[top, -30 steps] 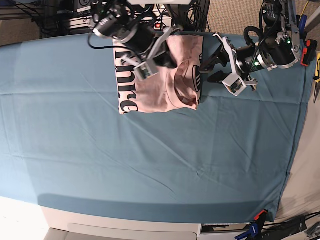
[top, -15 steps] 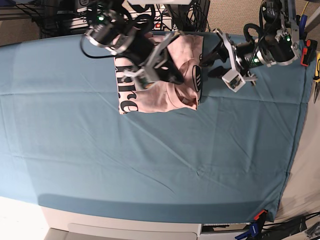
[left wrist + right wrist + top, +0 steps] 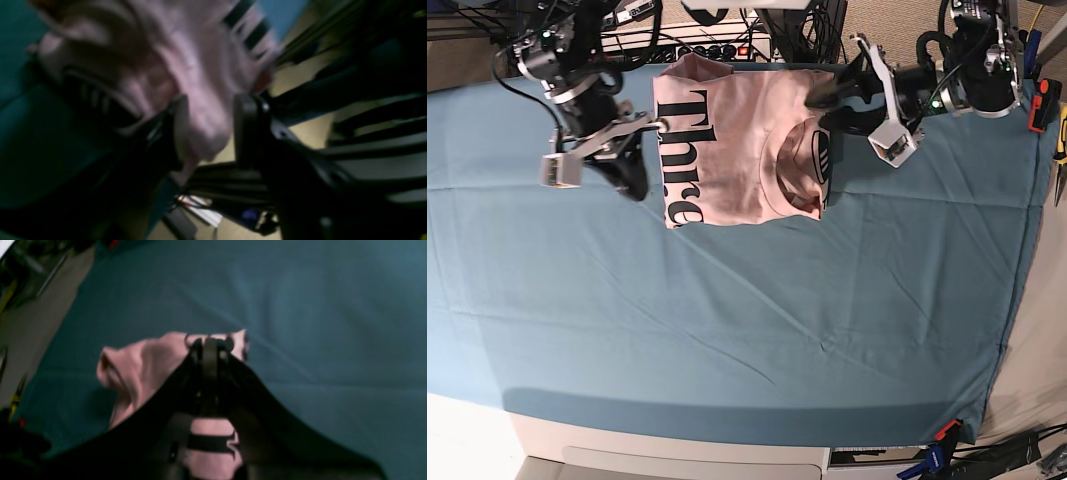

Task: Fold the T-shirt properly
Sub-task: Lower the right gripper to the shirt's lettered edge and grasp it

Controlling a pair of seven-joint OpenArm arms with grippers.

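The pale pink T-shirt (image 3: 747,150) lies folded at the back middle of the teal table cloth (image 3: 727,300), with its black lettering (image 3: 689,160) facing up. My right gripper (image 3: 653,128) is at the shirt's left edge. In the right wrist view its jaws (image 3: 208,340) are shut, with a fold of the pink cloth (image 3: 140,373) at their tips. My left gripper (image 3: 825,97) is at the shirt's back right corner. In the blurred left wrist view it is open (image 3: 210,133), with the pink cloth (image 3: 186,66) between its fingers (image 3: 245,130).
Cables and a power strip (image 3: 707,45) run behind the table's back edge. Pliers and hand tools (image 3: 1059,140) lie past the cloth's right edge. A clamp (image 3: 942,435) holds the cloth at the front right corner.
My right arm has swung left, off the top of the shirt, to its left edge, baring the lettering. My left gripper has moved up and left to the shirt's back right corner.
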